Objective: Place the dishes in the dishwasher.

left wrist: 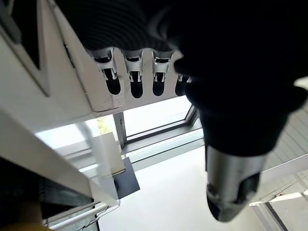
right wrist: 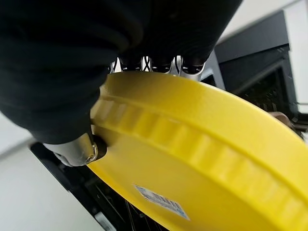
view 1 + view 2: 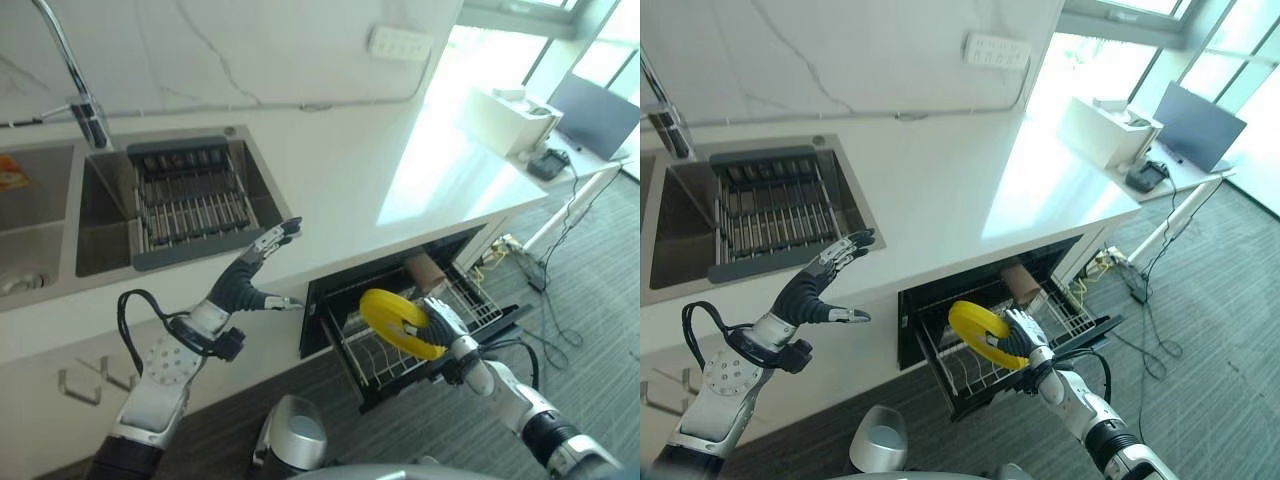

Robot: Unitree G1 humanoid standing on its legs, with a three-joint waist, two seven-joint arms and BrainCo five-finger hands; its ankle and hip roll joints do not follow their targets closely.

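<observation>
Left eye view, from the left: a stainless steel double sink (image 3: pixel 100 215) is sunk into the white stone countertop (image 3: pixel 400 150), with a chrome tap (image 3: pixel 75 80) rising behind it. In the sink's right basin sits a grey dish-draining rack with metal bars (image 3: pixel 190 210); it holds no dishes.

In front of the sink, the robot's left hand (image 3: pixel 245 280) is raised at the counter's front edge. Its fingers are spread wide and straight, pointing up over the counter, with the thumb out to the side, and it holds nothing. Its own wrist view shows the straight fingers (image 1: pixel 125 72) against the white wall.

Further right, below the counter, the black dishwasher (image 3: pixel 330 300) stands open, with its wire lower rack (image 3: pixel 400 350) pulled out over the grey carpet floor (image 3: pixel 590 300). A brown cylindrical cup (image 3: pixel 425 270) lies in the back of the rack.

The yellow plastic plate with a ribbed rim (image 3: pixel 395 320) is held tilted on edge over the middle of the pulled-out rack, in the robot's right hand (image 3: pixel 445 325). The right wrist view shows the thumb pressed on the plate's underside and the fingers (image 2: pixel 163 65) curled over its far rim. Whether the plate's lower edge touches the rack wires cannot be told.

At the counter's far right end stands a white box-shaped appliance (image 3: pixel 510 120).
</observation>
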